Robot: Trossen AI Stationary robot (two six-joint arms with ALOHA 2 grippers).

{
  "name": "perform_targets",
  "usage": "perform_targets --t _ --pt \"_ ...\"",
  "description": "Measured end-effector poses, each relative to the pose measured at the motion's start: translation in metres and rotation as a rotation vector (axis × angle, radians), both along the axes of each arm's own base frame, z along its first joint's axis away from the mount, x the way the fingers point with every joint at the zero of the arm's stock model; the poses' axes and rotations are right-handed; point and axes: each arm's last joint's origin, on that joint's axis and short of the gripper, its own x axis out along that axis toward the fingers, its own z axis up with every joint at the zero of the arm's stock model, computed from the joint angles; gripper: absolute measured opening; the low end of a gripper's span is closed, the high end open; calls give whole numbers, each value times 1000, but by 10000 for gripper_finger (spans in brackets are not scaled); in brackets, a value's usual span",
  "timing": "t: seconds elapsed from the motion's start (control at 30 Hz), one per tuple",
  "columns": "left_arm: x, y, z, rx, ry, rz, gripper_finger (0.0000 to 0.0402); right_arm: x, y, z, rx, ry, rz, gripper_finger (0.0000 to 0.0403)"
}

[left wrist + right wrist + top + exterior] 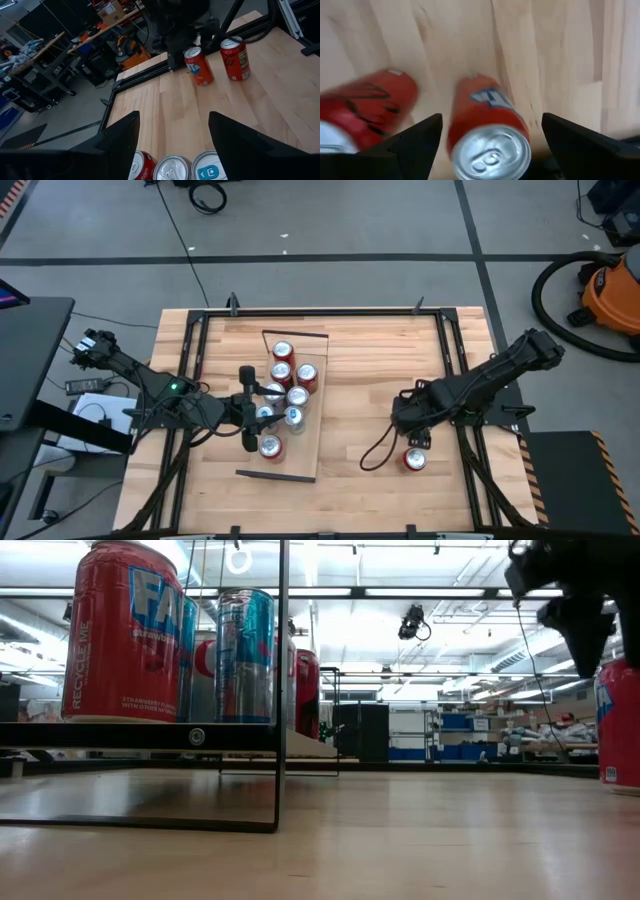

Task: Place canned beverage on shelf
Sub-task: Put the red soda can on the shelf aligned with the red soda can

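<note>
The shelf (308,452) is a long light-wood board on a thin dark frame, left of the table's middle. Several cans (288,380) stand upright on it; they also show in the low view (130,635). My left gripper (250,410) is open at the shelf's left side, with can tops (172,167) between its fingers and untouched. My right gripper (415,432) is open above two red cans on the table at the right. One red can with a blue logo (487,130) stands between its fingers with gaps on both sides. The other red can (365,110) is beside it.
The plank tabletop (360,380) has a black frame around it. Bare wood lies between the shelf and the right-hand cans (198,65). A dark cable (375,452) loops above the table from my right arm. An orange vacuum (610,290) stands on the floor beyond the right edge.
</note>
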Motion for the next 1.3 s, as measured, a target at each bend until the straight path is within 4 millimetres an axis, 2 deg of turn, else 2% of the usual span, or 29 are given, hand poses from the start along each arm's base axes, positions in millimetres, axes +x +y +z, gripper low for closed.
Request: perform_targets --t 0.33,0.7,0.87,1.03,1.3 --pt "0 0 0 1 1 0 249 -13 -4 -27 15 108 -95 349" --pt "0 0 0 1 1 0 249 -6 -23 -28 24 102 -401 344" --pt "0 0 0 1 1 0 249 -4 -29 -28 19 94 -438 317" --pt "0 0 0 1 1 0 249 -2 -32 -28 22 81 -481 317" --pt "0 0 0 1 0 0 249 15 -41 -28 30 -103 -612 324"
